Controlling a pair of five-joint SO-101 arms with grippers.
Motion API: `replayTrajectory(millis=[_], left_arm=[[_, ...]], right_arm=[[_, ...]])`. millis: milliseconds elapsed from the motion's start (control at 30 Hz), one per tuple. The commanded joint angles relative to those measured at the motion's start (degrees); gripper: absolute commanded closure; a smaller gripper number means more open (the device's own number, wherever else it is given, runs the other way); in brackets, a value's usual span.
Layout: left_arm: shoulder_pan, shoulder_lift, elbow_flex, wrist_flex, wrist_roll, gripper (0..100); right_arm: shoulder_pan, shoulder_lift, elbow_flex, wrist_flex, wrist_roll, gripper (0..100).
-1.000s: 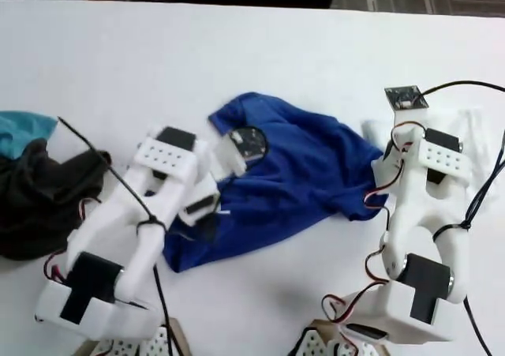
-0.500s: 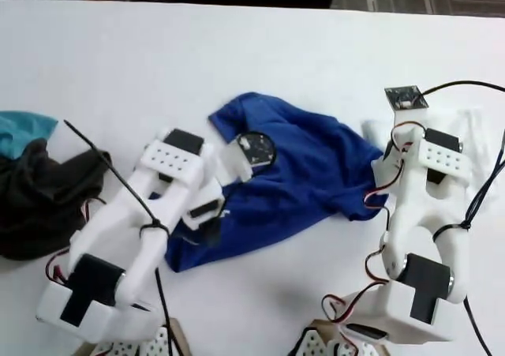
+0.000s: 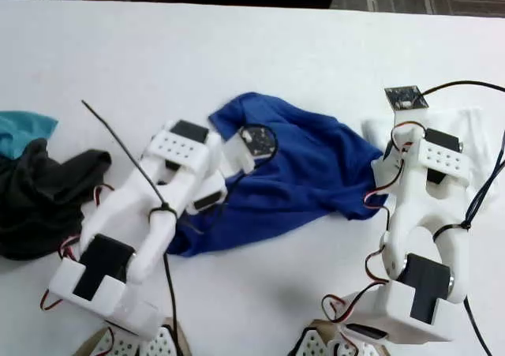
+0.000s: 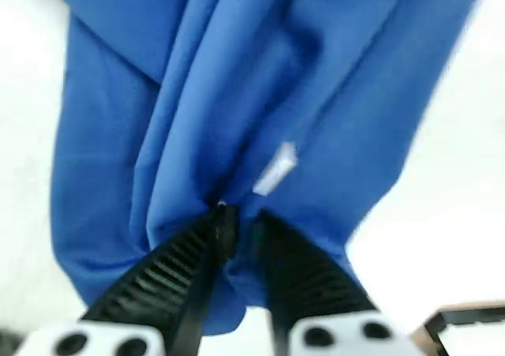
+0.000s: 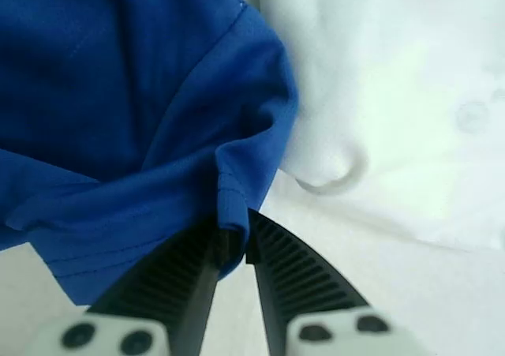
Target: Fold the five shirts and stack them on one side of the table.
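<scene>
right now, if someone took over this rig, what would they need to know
Left gripper: shut on a bunched edge of the blue shirt.
Right gripper: shut on its sleeve hem.
Blue shirt lies rumpled mid-table, held between the arms. Black shirt and teal shirt are heaped on the left arm's side. A white garment lies by the right arm.
Done: white garment folded, no stack.
Left: fold the blue shirt, then the black and teal ones, then stack them.

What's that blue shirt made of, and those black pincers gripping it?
The blue shirt looks like soft matte knit fabric, probably cotton: it drapes in loose folds and shows a stitched hem. The left gripper and right gripper seem to be hard matte black plastic, with ribbed inner faces.
</scene>
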Motion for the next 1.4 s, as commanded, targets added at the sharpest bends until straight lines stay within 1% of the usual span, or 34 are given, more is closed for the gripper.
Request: replayTrajectory(millis=[0, 200, 267, 333, 400, 600, 667, 767, 967, 1033, 1200, 1233, 1367], left_arm=[[-0.35, 0.00, -7.60, 6.77, -0.26, 97], [-0.70, 0.00, -24.40, 18.55, -0.26, 97], [-0.88, 0.00, -29.41, 20.31, -0.44, 97], [-0.35, 0.26, -31.52, 21.45, -0.18, 97], [1.76, 0.35, -30.20, 21.98, -0.09, 97], [11.96, 0.00, -13.93, 21.80, -0.44, 97], [15.38, 0.00, -10.24, 21.71, -0.18, 97], [17.41, 0.00, -7.16, 21.45, -0.09, 97], [15.12, 0.00, -6.02, 21.63, 2.20, 97], [13.63, 0.00, -6.02, 21.80, 2.20, 92], [10.20, -2.73, -6.11, 21.63, 2.20, 73], [10.02, -4.40, -6.29, 21.45, 2.20, 71], [8.79, -10.90, -4.88, 20.13, 1.85, 73]], right_arm=[[-0.22, -4.00, -0.18, -0.31, -0.18, 97.8], [-0.40, -4.00, -0.53, -0.57, -0.26, 97.8], [-0.48, -4.09, -1.14, -0.75, -0.26, 97.8], [-0.75, -4.09, -2.90, -0.48, -1.58, 97.8], [-0.75, -4.18, -5.36, 0.40, -3.25, 97.8], [-1.10, -8.84, -13.98, 5.85, -3.78, 97.8], [-1.10, -11.03, -15.21, 6.81, -3.78, 97.8], [-1.10, -13.14, -15.21, 7.34, -3.52, 97.8], [-0.84, -13.49, -15.12, 8.04, -3.43, 97.8], [-0.84, -13.49, -15.12, 8.04, -3.43, 97.8], [-0.84, -13.58, -14.15, 8.04, -3.43, 97.8], [-0.92, -13.58, -13.54, 8.04, -3.43, 97.8], [-1.01, -13.58, -12.40, 7.78, -3.43, 97.8]])
